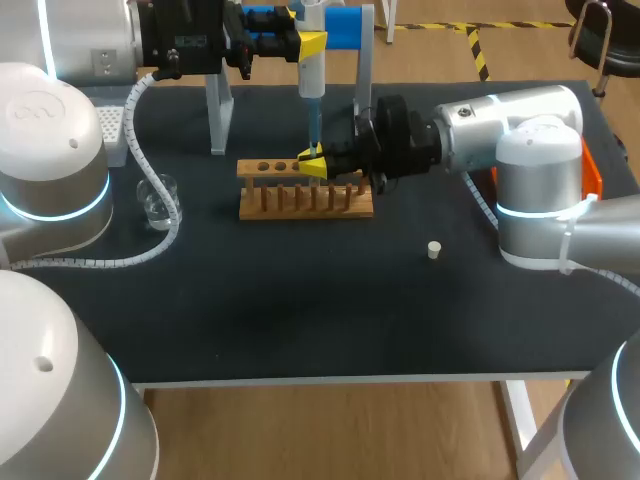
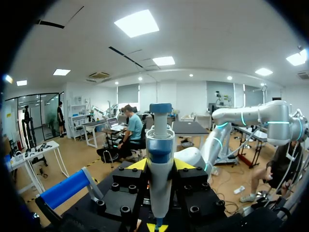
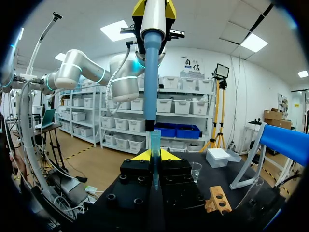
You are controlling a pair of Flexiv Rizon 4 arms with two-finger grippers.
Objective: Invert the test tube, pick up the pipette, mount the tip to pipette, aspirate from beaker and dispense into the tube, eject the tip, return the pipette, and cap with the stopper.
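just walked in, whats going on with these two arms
The left gripper holds a white and blue pipette upright above the wooden test tube rack. The right gripper holds a slim pale blue pipette tip at the end of its shaft, so tip mounting looks underway. The glass beaker and small white stopper sit apart on the black table.

One pipette (image 1: 311, 70), one test tube (image 3: 155, 150), one wooden rack (image 1: 300, 203), one glass beaker (image 1: 158, 200), one white stopper (image 1: 434, 250), one tip box (image 1: 110, 130) and one stand (image 1: 218, 110) on the bench (image 1: 300, 320).
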